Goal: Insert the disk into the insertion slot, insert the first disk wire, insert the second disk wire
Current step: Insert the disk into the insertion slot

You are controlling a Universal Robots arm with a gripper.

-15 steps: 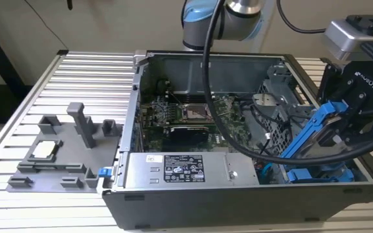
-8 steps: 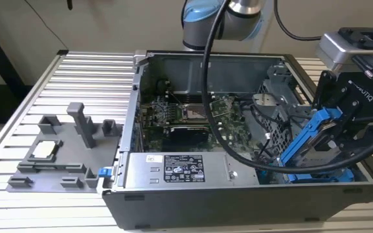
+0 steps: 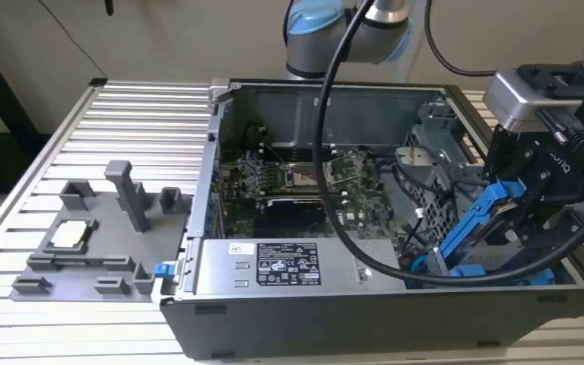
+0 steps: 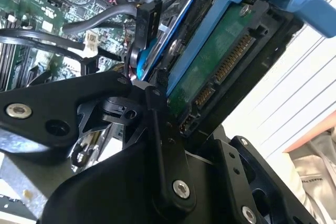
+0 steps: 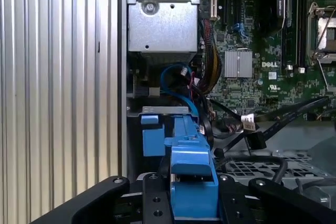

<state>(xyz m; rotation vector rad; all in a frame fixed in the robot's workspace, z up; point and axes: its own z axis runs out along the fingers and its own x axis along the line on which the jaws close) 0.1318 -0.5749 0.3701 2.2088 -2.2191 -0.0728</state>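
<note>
My gripper (image 3: pixel 520 220) is shut on the disk (image 3: pixel 480 228), a drive in a bright blue carrier. It holds the disk tilted over the right end of the open computer case. The disk's lower end dips towards the grey perforated drive cage with the insertion slot (image 3: pixel 429 201); whether it has entered the slot is hidden. In the second wrist view the disk's green underside and connectors (image 4: pixel 220 59) face the camera. In the first wrist view the blue carrier (image 5: pixel 191 169) sits between my fingers (image 5: pixel 152 187), above the cage (image 5: pixel 252 169). Loose black wires with plugs (image 5: pixel 254 140) lie nearby.
The green motherboard (image 3: pixel 292 179) fills the case floor, with a grey labelled power-supply box (image 3: pixel 282 266) at the near side. A thick black cable (image 3: pixel 331 167) from the arm hangs across the case. A grey fixture tray (image 3: pixel 89 236) sits on the ribbed table (image 3: pixel 130 114) at the exterior view's left.
</note>
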